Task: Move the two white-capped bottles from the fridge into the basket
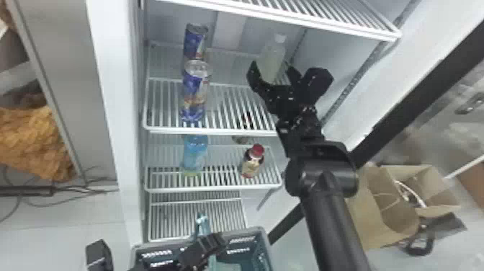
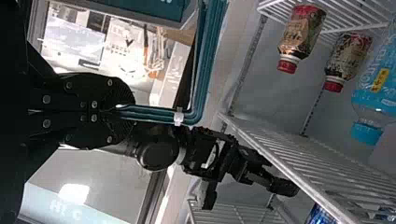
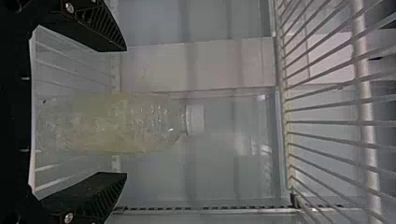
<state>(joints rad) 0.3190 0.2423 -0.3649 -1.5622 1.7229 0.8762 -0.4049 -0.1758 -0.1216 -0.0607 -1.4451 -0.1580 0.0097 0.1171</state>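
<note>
Right gripper point(image 3: 123, 112), spread wide, is lined up with a white-capped bottle point(image 3: 154, 123), evidently to be closed next, while the left gripper point(image 2: 125, 111) is shut at the basket.

Here we go, one o'clock in the head view: the white-capped bottle point(image 1: 270, 59), clear, glossy plastic, smooth matt cap. Round to eleven, smooth metal on the can point(image 1: 195, 86), lid gleaming. Four o'clock, dull, creased brown paper on the bag point(image 1: 363, 220). And the basket point(image 1: 252, 231) at seven, hard, satiny plastic!
</note>
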